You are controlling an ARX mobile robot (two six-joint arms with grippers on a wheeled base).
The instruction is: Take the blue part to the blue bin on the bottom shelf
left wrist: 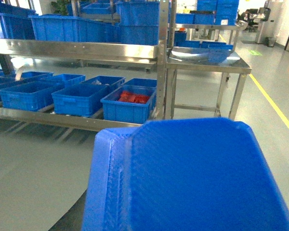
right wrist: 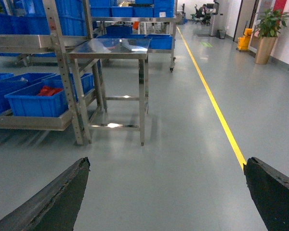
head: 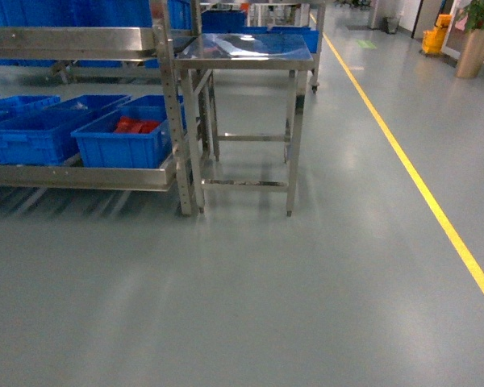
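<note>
1. Three views are showing a grey factory floor (head: 250,290) with a yellow line (head: 419,181) running along its right side.
2. A stainless-steel rack (head: 171,97) is standing at the left of the head view; its far left end is being cut off by the frame edge.
3. The bottom shelf (head: 81,176) is carrying a row of blue bins behind its steel front rail, and the nearest blue bin (head: 125,139), just beside the rack's upright post, is holding red items whose shapes are too blurred to make out.
4. Other bins further left are only partly showing, and their contents are hard to read.
5. A small square steel worktop (head: 246,47) is standing just right of the rack, its shiny top reflecting light.
6. The blue part (left wrist: 188,178) is filling the lower half of the left wrist view, close to the lens and blurred, well apart from the shelf bins.
7. The left claw itself is being hidden behind that part, so I cannot tell how its fingers are standing or whether they are clamping it.
8. The right claw (right wrist: 166,197) is standing wide apart, its two dark fingers (right wrist: 58,197) showing at the bottom corners with nothing but floor between them.
9. Neither arm is showing in the head view.
</note>
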